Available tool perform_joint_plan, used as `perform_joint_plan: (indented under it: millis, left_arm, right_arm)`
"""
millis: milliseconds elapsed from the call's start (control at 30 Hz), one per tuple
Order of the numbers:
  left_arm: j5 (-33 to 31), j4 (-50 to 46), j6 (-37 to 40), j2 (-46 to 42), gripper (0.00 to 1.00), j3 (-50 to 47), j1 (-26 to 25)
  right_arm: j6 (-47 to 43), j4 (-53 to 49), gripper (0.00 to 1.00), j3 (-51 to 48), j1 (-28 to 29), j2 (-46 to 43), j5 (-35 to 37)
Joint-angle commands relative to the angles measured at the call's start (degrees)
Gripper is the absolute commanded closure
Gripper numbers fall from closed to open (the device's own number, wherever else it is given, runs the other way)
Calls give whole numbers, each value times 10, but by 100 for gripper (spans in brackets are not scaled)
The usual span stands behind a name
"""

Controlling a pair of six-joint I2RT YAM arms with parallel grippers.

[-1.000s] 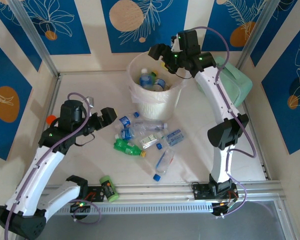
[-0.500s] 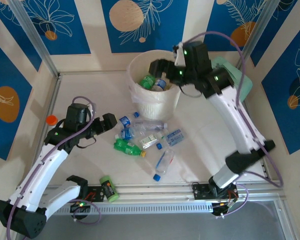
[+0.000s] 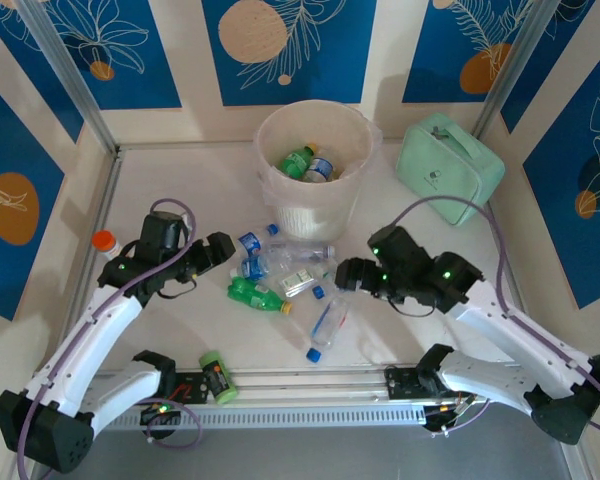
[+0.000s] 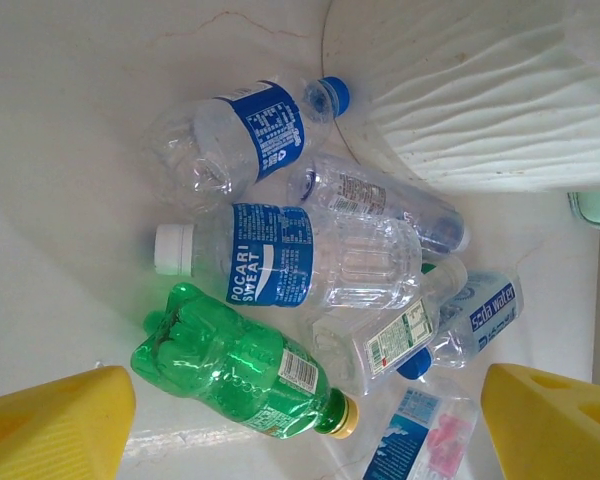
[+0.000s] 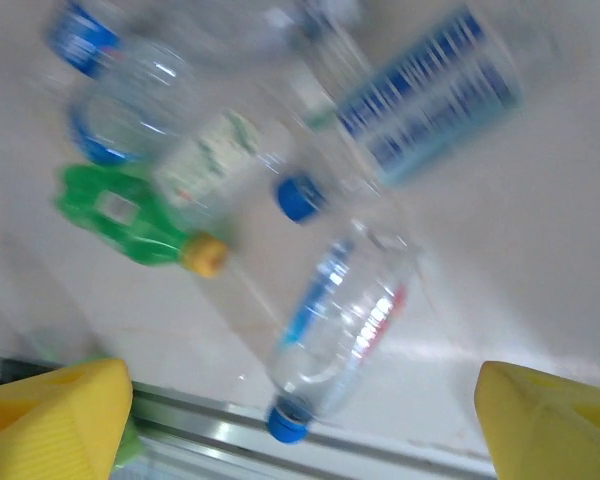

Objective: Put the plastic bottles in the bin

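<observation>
Two bottles (image 3: 308,165) inside bin (image 3: 280,200), one green, one clear. Other plastic bottles (image 3: 280,272) scattered on table (image 3: 180,190) just before bin. Fingers wide, empty: left gripper (image 3: 220,250), right gripper (image 3: 345,272).

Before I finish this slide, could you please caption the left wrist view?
Open left hand above loose plastic bottles, a green bottle nearest, beside the ribbed bin.
</observation>
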Motion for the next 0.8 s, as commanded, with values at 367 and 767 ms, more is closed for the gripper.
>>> perform_joint_plan:
  millis: [367,767]
  left_arm:
    - [9,-7,-12,-29,11,-11,7]
    - [13,-12,-6,-34,11,-5,7]
  right_arm:
    - [129,40,14,-15,35,200,-63]
    - [125,19,16,34,49,338,-75]
